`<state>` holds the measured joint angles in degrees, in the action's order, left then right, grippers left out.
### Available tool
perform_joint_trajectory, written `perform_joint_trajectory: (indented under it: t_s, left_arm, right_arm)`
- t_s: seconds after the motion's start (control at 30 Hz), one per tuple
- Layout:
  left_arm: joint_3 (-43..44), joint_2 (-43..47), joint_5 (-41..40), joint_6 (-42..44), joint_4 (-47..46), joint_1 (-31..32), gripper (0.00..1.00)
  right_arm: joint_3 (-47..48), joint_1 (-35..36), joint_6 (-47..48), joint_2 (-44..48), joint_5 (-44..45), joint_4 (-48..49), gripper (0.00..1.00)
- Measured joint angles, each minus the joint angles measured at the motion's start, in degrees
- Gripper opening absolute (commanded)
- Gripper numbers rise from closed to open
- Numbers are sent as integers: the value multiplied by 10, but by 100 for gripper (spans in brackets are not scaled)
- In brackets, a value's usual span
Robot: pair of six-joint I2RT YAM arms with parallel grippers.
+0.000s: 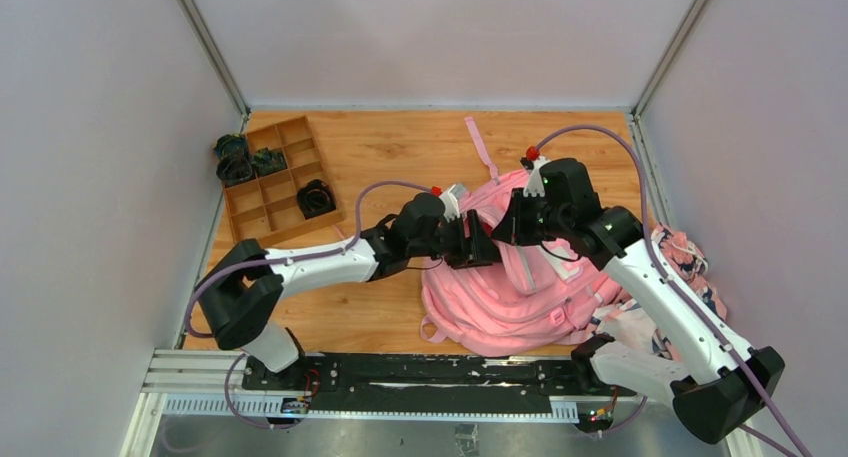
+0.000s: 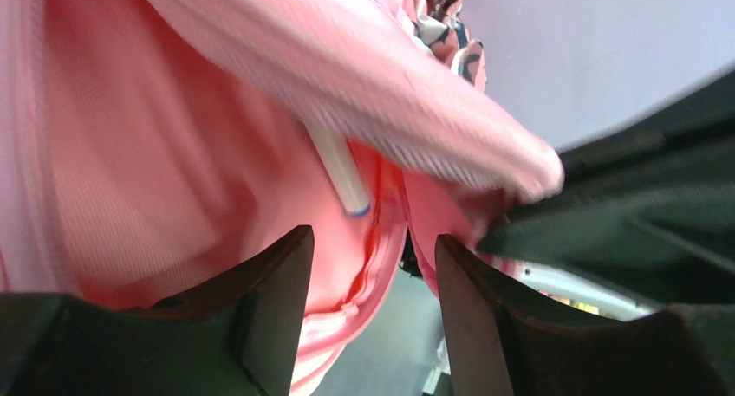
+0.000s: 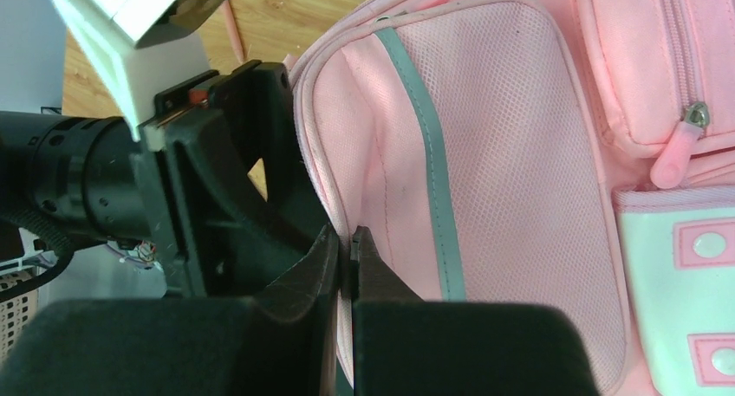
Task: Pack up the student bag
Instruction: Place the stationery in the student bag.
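The student bag (image 1: 520, 282), by the right edge of the bench (image 1: 400, 147), is pinched at its mouth by the right hand (image 3: 345, 257); the left hand (image 2: 373, 275), jaws apart and empty, is aimed into it.

pale grey walls (image 1: 430, 37) enclose a wooden tabletop (image 1: 400, 147), seemingly evenly lit.

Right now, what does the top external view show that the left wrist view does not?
Only the top external view shows the compartment tray and the wooden tabletop. Only the left wrist view shows a white, blue-tipped tube under a lifted flap, beyond the open left gripper. Both show the pink student bag and the patterned cloth.
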<state>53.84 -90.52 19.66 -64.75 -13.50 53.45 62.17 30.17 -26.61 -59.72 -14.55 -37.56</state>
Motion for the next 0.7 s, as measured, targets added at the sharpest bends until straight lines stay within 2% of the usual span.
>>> perform_joint_trajectory:
  t_s: [0.17, 0.27, 0.47, 0.53, 0.6, 0.7]
  left_arm:
    - [-64, 77, -4, 24, -5, 5, 46]
    - [-122, 154, -18, 37, 23, 6, 45]
    - [-178, 339, -130, 76, 242, -9, 47]
    - [-186, 392, -171, 85, 304, -52, 52]
    - [-202, 429, -218, 95, 344, -122, 60]
    - [-226, 433, -274, 106, 377, -199, 61]
  right_arm:
    - [0, -1, -2, -4, -5, 3, 0]
    - [0, -1, -2, -7, -7, 4, 0]
    - [-9, -1, -2, -9, -13, 12, 0]
    - [-17, -1, -3, -9, -18, 18, 0]
    - [-22, -1, -5, -9, -20, 21, 0]
    - [-27, -1, -7, -8, -21, 25, 0]
